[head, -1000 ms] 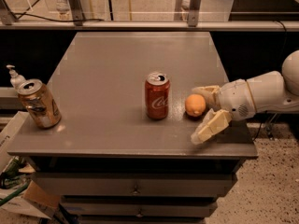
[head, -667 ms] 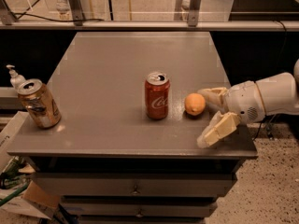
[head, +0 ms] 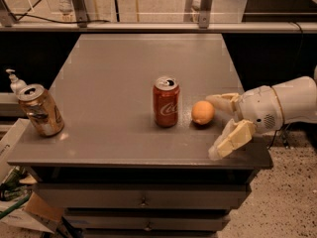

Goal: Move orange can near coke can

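The orange can, a small round orange fruit [head: 203, 112], rests on the grey table [head: 124, 73] just right of the coke can [head: 166, 102], a red soda can with white script standing upright. A narrow gap separates the two. My gripper [head: 216, 127] is at the table's right edge, to the right of the fruit and apart from it. It is open and empty, with one cream finger [head: 221, 101] behind and one [head: 232, 139] in front.
A dented gold-brown can [head: 40, 109] stands at the table's left front corner. A white pump bottle [head: 15, 81] shows just beyond the left edge. Drawers sit below the tabletop. A metal rail runs behind the table.
My gripper has drawn back to the right, away from the fruit, which has moved slightly left, toward the coke can.
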You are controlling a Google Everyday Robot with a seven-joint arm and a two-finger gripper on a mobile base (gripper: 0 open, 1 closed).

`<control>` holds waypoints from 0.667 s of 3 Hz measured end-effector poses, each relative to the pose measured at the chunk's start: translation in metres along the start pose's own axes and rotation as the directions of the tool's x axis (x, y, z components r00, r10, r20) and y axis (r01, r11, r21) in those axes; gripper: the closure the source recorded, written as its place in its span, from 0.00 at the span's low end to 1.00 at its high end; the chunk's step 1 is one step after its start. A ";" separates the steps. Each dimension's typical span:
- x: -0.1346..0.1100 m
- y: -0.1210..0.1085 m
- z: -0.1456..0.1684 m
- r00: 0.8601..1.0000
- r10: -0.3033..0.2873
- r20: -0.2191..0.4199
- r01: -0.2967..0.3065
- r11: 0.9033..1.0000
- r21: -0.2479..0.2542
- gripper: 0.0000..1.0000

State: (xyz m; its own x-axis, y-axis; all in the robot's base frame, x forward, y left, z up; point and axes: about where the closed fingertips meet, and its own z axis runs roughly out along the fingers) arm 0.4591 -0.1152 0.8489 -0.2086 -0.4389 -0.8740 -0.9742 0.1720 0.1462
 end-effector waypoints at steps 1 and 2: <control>-0.005 0.010 0.000 1.000 0.004 0.008 -0.004 1.000 -0.014 0.00; -0.007 0.027 -0.002 1.000 0.020 0.003 -0.020 1.000 -0.024 0.00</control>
State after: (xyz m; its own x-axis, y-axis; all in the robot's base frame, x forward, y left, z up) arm 0.4336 -0.1094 0.8596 -0.2276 -0.4327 -0.8723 -0.9717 0.1590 0.1746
